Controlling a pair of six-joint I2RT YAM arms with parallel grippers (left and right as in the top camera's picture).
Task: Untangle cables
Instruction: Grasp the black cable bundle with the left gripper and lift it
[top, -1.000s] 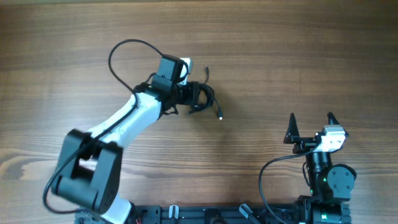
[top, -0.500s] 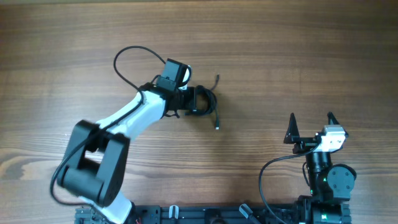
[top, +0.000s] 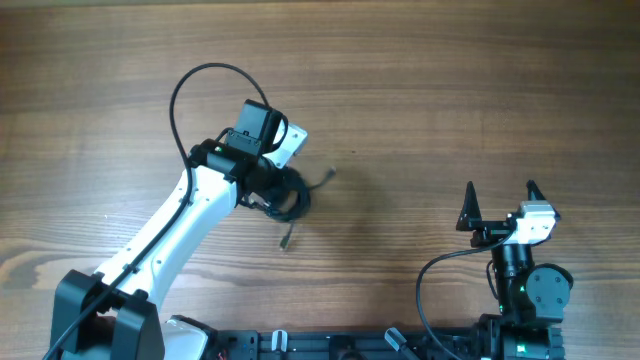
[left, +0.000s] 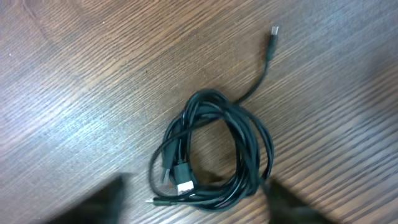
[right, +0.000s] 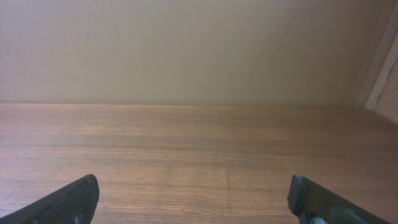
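- Left of centre in the overhead view, the cables (top: 288, 196) lie bunched in one coil at the tip of the left arm (top: 180, 230). The right gripper (top: 501, 198) sits at lower right, spread wide and empty.
- Left wrist view: the left gripper (left: 194, 190) is blurred, but its fingers look parted and straddle the coil's lower edge. I'd pinch one strand only, the tail leading to the upper-right plug (left: 273, 32).
- Right wrist view: only bare table (right: 199, 143) shows between the parted fingers.

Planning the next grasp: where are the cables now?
Overhead view, left of centre: the cables lie coiled on the table under the left gripper, between its open jaws.
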